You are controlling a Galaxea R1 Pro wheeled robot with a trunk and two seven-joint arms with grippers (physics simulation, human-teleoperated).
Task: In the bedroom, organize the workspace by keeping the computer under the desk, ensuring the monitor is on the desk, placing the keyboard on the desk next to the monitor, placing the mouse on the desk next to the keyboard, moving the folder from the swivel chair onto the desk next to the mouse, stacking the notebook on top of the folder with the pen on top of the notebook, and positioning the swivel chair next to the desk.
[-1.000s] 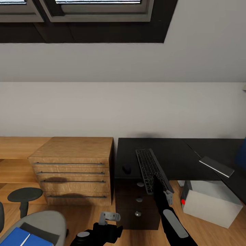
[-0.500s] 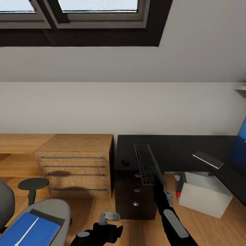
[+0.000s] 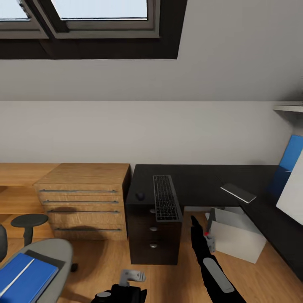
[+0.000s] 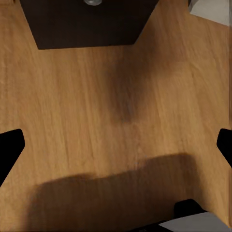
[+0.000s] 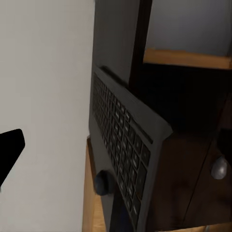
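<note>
The black desk [image 3: 198, 179] stands against the grey wall. On it the long keyboard [image 3: 165, 198] lies with its near end over the front edge, above the drawer unit [image 3: 153, 240]. The mouse [image 3: 140, 196] sits just left of it, also in the right wrist view [image 5: 104, 182]. The grey notebook [image 3: 238, 192] lies further right. The monitor [image 3: 292, 187] shows its white back at the right edge. The computer [image 3: 235, 236] stands on the floor under the desk. The folder [image 3: 23, 275] lies on the swivel chair [image 3: 59, 252], a thin pale stick along it. My right gripper [image 3: 194, 222] is open, short of the keyboard [image 5: 121, 145]. My left gripper [image 3: 132, 276] hangs open over the floor [image 4: 116, 96].
A light wood chest of drawers [image 3: 84, 202] adjoins the desk on the left. A blue wall panel [image 3: 291, 152] stands at the far right and a roof window [image 3: 97, 10] sits overhead. Wood floor lies between the chair and the drawer unit.
The whole view has shifted, so the desk sits further left and smaller. My right gripper, which overlapped the keyboard's near end, now stands apart from it. The keyboard stays on the desk.
</note>
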